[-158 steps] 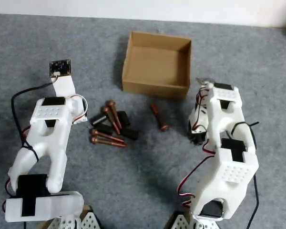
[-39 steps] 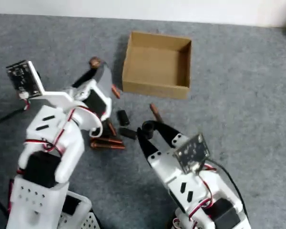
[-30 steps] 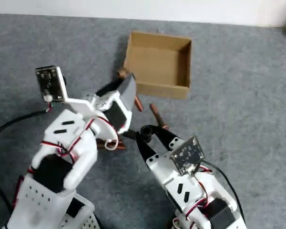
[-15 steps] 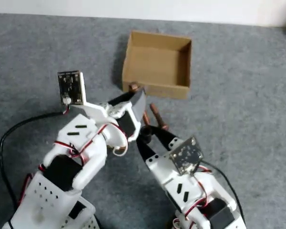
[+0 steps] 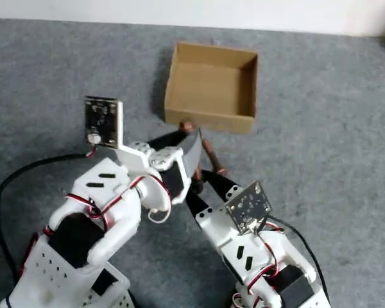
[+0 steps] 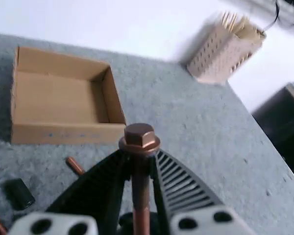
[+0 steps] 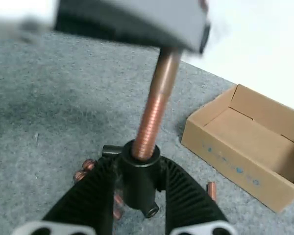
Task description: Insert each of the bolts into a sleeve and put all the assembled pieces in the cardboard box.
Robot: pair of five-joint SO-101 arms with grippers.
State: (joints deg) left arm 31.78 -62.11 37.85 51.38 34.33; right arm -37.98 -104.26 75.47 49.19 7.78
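Nearest in the scene, the right arm's black ribbed gripper [image 7: 139, 172] is clenched on a short black cylindrical sleeve [image 7: 138, 183], with the sleeve's open mouth facing up. Just above it, the threaded tip of a long copper-coloured hex-head bolt [image 7: 159, 95] meets that mouth and looks to be just inside it, though how deep it sits cannot be told. The bolt's long axis runs roughly up and down, with its head at the top end, and it leans slightly off the sleeve's own axis. The left arm's black gripper [image 6: 139, 169] grasps the shank just below the head, so it lies above the sleeve.

As I judge it, the coming move is a push down along the shank, and the small tilt needs taking out first or the threads may bind at the rim.

Beside the grippers a second copper bolt [image 5: 212, 158] lies loose on the grey carpet [image 5: 321, 128]. Farther off stands the open brown cardboard box [image 5: 208, 119], with no assembled piece in it.
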